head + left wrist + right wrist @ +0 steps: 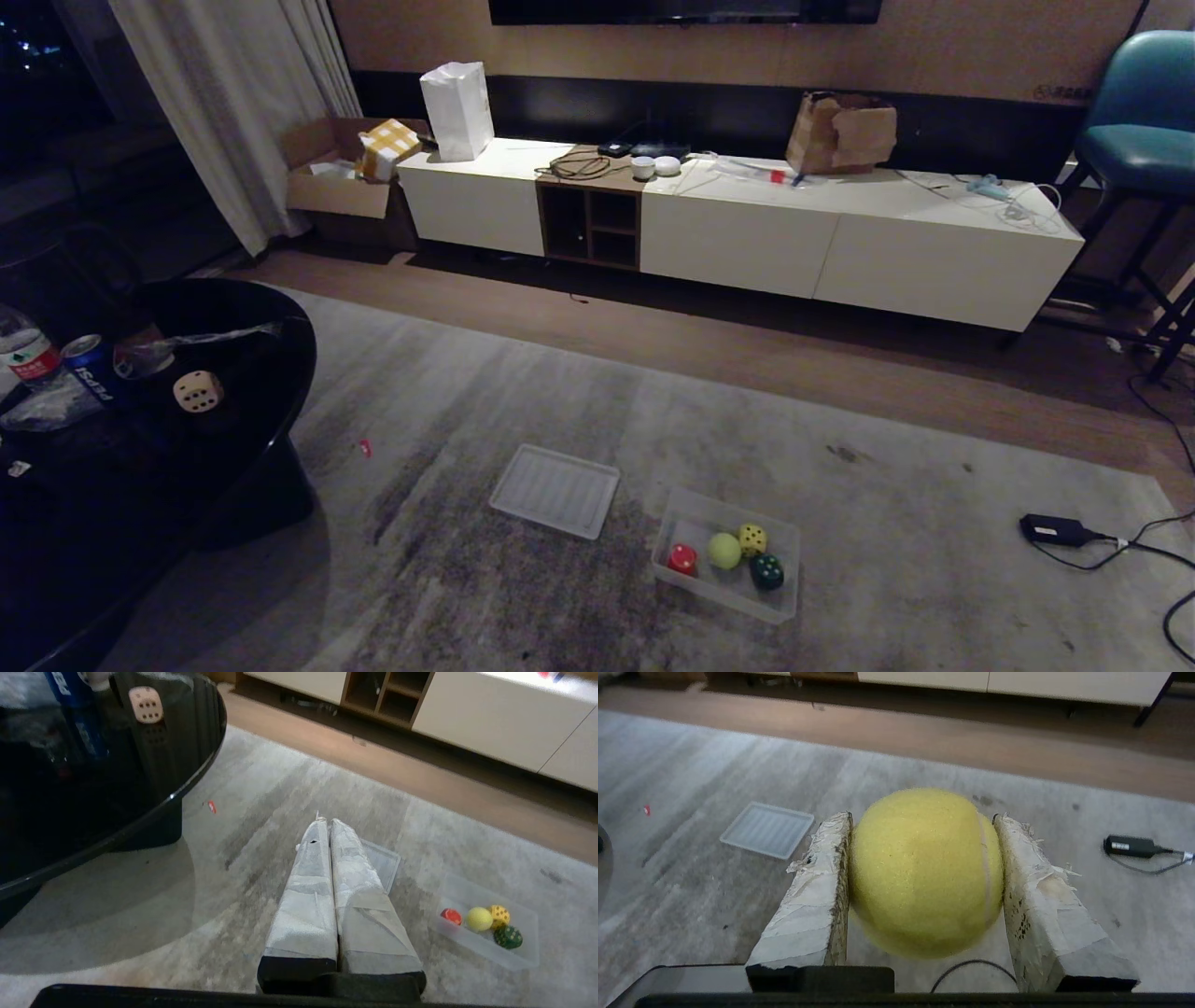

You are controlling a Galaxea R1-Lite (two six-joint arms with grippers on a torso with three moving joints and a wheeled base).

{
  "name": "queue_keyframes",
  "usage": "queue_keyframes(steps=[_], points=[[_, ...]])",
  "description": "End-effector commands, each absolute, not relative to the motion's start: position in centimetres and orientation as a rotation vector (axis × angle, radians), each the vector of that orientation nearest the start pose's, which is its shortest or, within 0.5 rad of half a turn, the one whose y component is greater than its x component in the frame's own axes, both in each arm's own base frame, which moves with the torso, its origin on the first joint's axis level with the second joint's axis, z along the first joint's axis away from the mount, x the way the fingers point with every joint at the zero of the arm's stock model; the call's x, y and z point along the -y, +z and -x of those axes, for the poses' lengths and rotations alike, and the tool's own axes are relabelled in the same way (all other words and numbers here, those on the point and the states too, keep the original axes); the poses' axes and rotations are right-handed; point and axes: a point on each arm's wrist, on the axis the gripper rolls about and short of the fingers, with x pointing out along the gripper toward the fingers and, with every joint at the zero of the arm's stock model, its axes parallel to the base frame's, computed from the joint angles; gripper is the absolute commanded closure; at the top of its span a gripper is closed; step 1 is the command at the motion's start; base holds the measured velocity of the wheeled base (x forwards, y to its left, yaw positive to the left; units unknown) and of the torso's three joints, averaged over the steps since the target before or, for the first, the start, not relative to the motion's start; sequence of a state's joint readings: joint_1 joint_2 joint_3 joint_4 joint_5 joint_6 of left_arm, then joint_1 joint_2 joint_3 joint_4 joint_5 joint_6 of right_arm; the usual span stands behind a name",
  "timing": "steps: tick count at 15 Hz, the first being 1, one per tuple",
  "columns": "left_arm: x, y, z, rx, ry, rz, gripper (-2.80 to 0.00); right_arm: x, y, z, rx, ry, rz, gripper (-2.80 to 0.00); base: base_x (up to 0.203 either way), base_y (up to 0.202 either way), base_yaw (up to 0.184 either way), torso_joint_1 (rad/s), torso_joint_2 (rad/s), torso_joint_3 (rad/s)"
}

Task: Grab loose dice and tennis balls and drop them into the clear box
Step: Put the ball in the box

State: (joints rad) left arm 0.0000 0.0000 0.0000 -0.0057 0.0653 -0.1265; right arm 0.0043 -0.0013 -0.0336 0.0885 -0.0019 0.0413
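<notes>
The right end effector [920, 872] is clamped on a tennis ball [924, 872], its two taped fingers pressing the ball's opposite sides about halfway open. It hangs above the rug [840, 485] and is outside the head view. The left end effector [329, 830] has its fingers pressed together and holds nothing; it looks parked.

The clear box [691, 509] sits on the rug, low and right of centre in the head view, already holding a second tennis ball [724, 551], a yellow die [752, 539], a dark green die [766, 572] and a small red piece [681, 559]. Its lid [555, 490] lies flat just to its left. In the right wrist view the lid shows but the box does not, so the box probably lies close in below that arm, hidden by the ball and fingers. The right arm is the one to make the drop.

The beige die [198, 391] rests on the black round desk [280, 373] at far left, near a cola can [91, 366] and a water bottle [28, 359], well apart from the box. The rug around the box is open; a cable adapter [1055, 530] lies off to the right.
</notes>
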Motion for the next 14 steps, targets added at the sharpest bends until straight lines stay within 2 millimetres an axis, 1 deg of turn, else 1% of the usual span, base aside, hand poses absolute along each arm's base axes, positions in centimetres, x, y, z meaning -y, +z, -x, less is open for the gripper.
queue_keyframes(steps=[1,14], points=[[-0.15,7.57,2.26,0.007,0.066,0.129,0.00,0.02,7.57,2.56,-0.055,0.000,-0.041,0.00,0.000,0.000,0.000,0.002,0.00,-0.194],[-0.15,7.57,2.26,0.007,0.066,0.126,0.00,0.02,7.53,2.55,-0.057,0.002,-0.041,0.00,0.000,0.000,0.000,0.000,0.00,-0.197]])
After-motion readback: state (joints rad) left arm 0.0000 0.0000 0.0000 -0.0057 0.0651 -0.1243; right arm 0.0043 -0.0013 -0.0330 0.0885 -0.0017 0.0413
